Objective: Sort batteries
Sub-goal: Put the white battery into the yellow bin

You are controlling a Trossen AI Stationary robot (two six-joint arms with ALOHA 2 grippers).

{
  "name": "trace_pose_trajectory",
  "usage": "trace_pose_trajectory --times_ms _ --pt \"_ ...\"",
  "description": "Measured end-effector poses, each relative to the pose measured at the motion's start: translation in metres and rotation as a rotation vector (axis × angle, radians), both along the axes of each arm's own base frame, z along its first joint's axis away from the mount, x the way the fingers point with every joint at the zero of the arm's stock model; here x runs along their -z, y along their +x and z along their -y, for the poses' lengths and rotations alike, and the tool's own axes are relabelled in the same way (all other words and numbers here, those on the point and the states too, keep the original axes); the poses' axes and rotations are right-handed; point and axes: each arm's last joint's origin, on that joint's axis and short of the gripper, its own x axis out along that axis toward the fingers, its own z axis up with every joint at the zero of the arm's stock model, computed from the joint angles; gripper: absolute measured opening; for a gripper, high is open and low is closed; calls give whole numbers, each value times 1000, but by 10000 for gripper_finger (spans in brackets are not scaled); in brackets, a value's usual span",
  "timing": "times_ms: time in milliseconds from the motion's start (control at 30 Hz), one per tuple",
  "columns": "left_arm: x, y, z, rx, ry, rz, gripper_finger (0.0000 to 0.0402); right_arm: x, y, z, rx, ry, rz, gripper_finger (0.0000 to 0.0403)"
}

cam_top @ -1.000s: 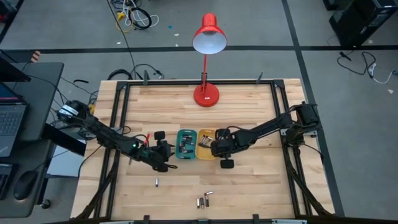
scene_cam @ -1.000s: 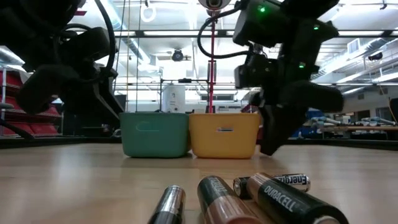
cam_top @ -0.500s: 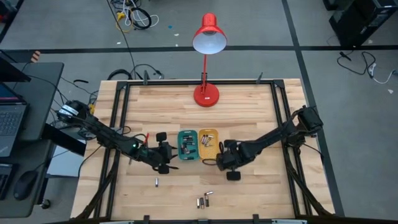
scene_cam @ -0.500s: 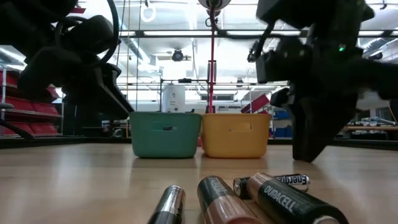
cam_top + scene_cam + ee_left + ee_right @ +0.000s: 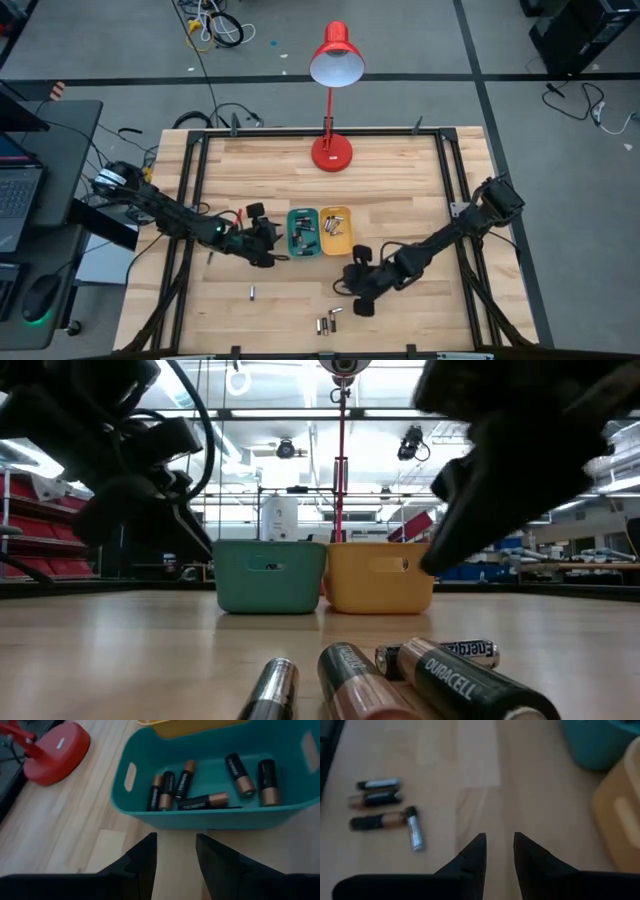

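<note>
A teal tray [image 5: 302, 232] and a yellow tray [image 5: 335, 230] stand side by side at mid-table. The teal tray [image 5: 200, 815] holds several dark, copper-ended batteries [image 5: 202, 801] lying on its floor. Loose batteries [image 5: 326, 320] lie on the wood near the near edge, and one lone battery [image 5: 253, 292] lies left of them. My left gripper [image 5: 175, 837] is open and empty, just left of the teal tray. My right gripper [image 5: 498, 837] is open and empty, between the yellow tray and the loose batteries [image 5: 380, 810].
A red desk lamp [image 5: 331, 150] stands at the far middle of the table. Black frame rails run along the left and right sides. Bare wood [image 5: 400, 190] lies between the lamp and the trays. In the low view the loose batteries [image 5: 440, 680] lie close in front.
My right gripper has left the yellow tray and swung toward the near edge, down toward the loose batteries. My left gripper has edged toward the far side. Both trays have slid slightly toward the table's right.
</note>
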Motion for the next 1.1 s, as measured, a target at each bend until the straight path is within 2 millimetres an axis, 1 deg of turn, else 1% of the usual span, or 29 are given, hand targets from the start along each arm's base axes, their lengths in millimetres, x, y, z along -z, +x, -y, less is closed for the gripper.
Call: trace_pose_trajectory --times_ms 167,267,367,500,600,667,767,833,900,1000,1100 --pt "1 -1 0 -4 -30 -14 152 0 -11 -26 -95 52 120 99" --pt "1 -1 0 6 -15 -21 152 2 -18 -32 -76 15 189 115" --pt "1 -1 -1 5 -9 -19 152 7 -23 -33 -74 -8 184 140" --pt "1 0 0 3 -8 -17 152 26 -17 -41 -102 -7 209 187" --pt "1 -1 -1 2 -5 -23 152 41 -13 -49 -160 -60 204 226" --pt "1 -1 -1 1 -3 -30 152 47 -10 -53 -186 -85 201 248" --pt "1 -1 -1 1 -7 -31 152 53 -7 -58 -215 -111 198 266" --pt "1 -1 -1 2 -9 -31 152 57 -5 -60 -223 -120 198 265" --pt "1 -1 0 3 -14 -30 152 61 -2 -62 -224 -121 200 249" --pt "1 -1 0 1 -20 -22 152 66 0 -63 -224 -123 194 205" --pt "1 -1 0 -1 -22 -20 152 69 1 -63 -230 -122 185 144"
